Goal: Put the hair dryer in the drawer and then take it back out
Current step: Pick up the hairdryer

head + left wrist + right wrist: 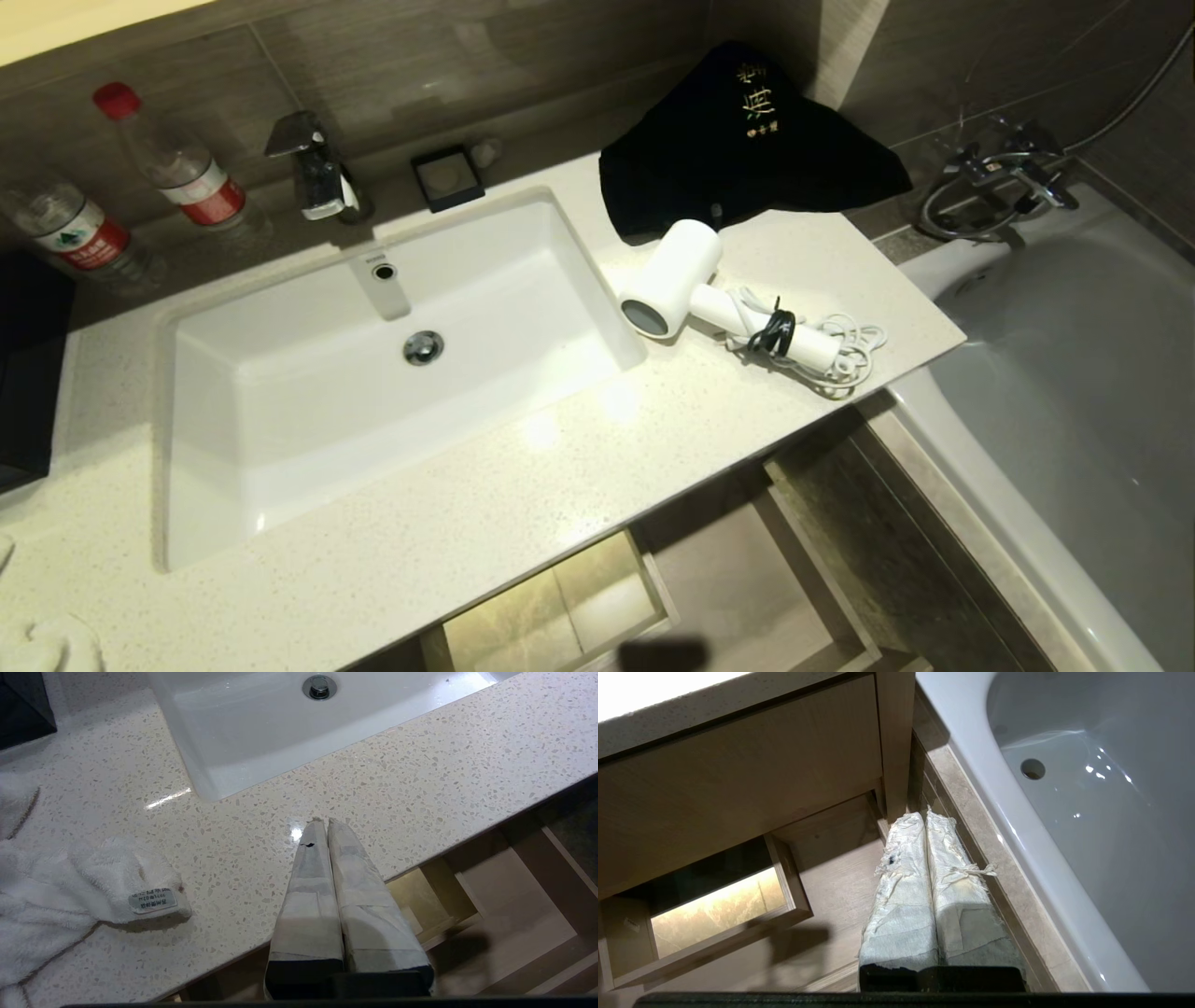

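I see the small white hair dryer (695, 294) lying on its side on the pale speckled stone counter (523, 476), near the counter's right end and just right of the white rectangular sink (308, 439). Its grey round barrel end faces the front edge, its handle points toward the right end, and the white coiled cord (840, 350) bound by a black strap lies against the handle. A black cloth with gold lettering (747, 149) is draped at the back of the counter, its lower edge just behind the dryer's barrel.

Below the front edge, the wide light beige wood-grain drawer (747, 569) stands pulled out, with its boxed rectangular cut-out (721, 912) showing lit floor beneath; I see nothing lying on the drawer's visible bottom.

My left pincer (322, 823) hangs over the counter's front edge, its tape-wrapped fingers pressed together and holding nothing, with a white towel bearing a small label (93, 891) on the counter near it. My right pincer (922, 814) is likewise pressed shut and empty, over the drawer's right side beside the white bathtub (1087, 812)
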